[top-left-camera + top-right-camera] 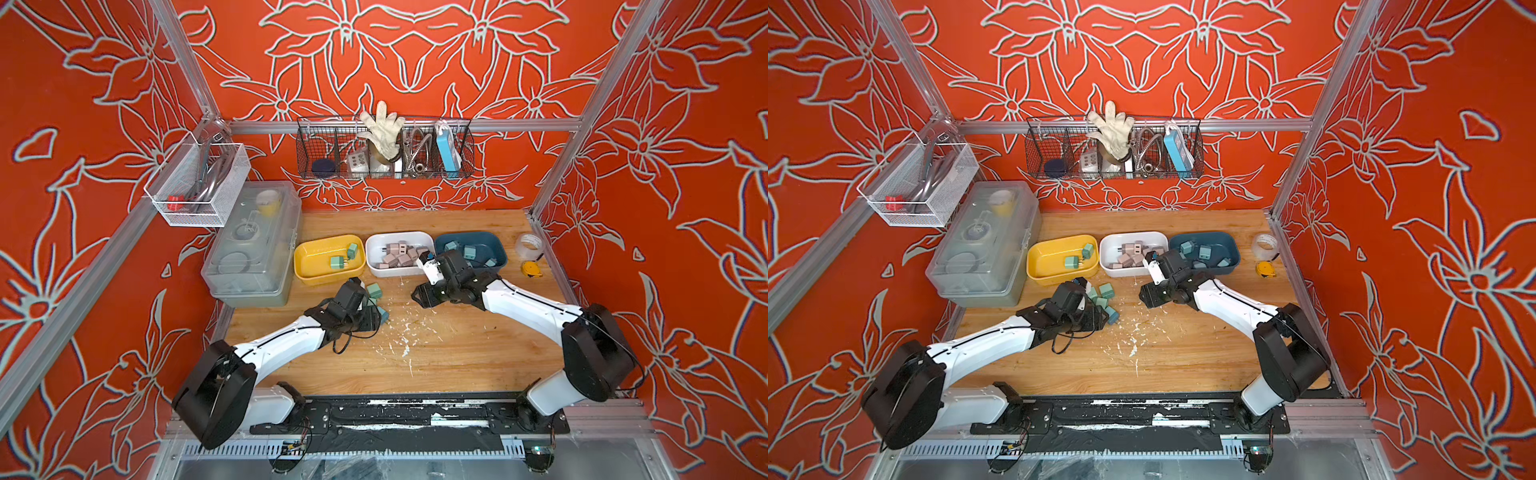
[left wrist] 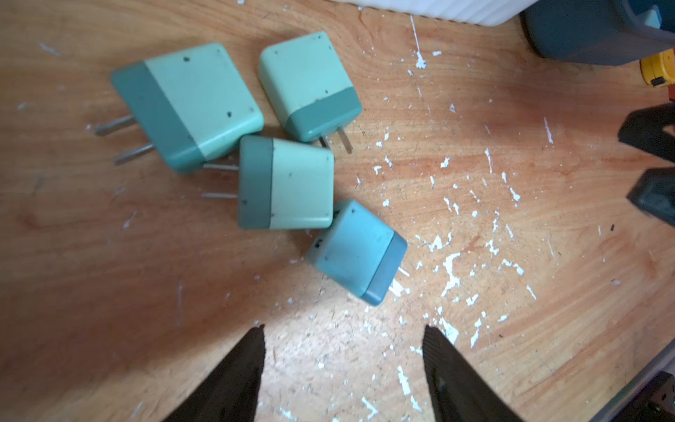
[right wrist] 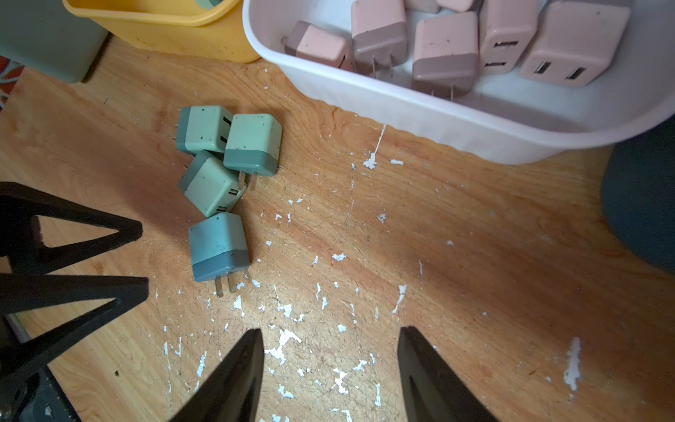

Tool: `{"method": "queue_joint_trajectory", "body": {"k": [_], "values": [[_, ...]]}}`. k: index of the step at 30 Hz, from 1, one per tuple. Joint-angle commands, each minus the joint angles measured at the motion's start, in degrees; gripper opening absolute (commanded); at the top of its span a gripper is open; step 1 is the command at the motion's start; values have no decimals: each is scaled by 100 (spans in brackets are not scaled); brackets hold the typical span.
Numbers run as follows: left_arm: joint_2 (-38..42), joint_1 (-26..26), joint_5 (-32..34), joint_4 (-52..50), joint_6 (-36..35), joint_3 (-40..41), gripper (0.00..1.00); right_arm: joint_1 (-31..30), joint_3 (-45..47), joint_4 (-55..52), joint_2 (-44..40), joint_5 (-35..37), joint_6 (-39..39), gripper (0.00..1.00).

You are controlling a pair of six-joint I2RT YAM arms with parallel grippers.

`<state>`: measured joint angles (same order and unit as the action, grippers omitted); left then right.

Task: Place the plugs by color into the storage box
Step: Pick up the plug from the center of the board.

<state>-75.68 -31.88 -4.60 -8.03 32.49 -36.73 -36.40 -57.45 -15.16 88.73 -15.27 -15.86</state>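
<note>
1. Red walls with pale flower outlines close in a wooden counter flecked with white chips.
2. My left tool stands open and empty, with its tips just short of the light blue plug.
3. That plug lies on its side on the counter, with its prongs level and pointing away from the white bin.
4. Just beside it, three mint green plugs lie in a tight cluster, which makes four loose plugs on the counter. One green plug points its prongs the same way as the blue one. The other two point theirs toward the left arm's side.
5. My right tool is also open and empty. It hangs over bare counter, near the cluster and near the white bin's front wall.
6. Three bins sit in a row farther back. The yellow bin holds two green plugs.
7. The white bin holds a heap of pink plugs lying at mixed angles. I count at least seven.
8. The blue bin shows at least three light blue ones, and the right arm hides part of it.
</note>
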Motion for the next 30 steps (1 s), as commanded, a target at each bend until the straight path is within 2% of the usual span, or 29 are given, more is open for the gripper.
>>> {"method": "queue_joint_trajectory", "body": {"k": [1,13,20,30], "values": [[-293,-27,-76,242,-96,-204,69,-36,76,77,-111,138,-56,64],[-1451,-178,-45,356,-313,-674,72,-43,225,72,-123,191,-7,64],[-1936,-438,416,194,-707,-963,71,-42,249,50,-154,149,-40,64],[-2065,-635,469,119,-845,-1090,59,-43,349,-11,-321,261,-5,64]]}}
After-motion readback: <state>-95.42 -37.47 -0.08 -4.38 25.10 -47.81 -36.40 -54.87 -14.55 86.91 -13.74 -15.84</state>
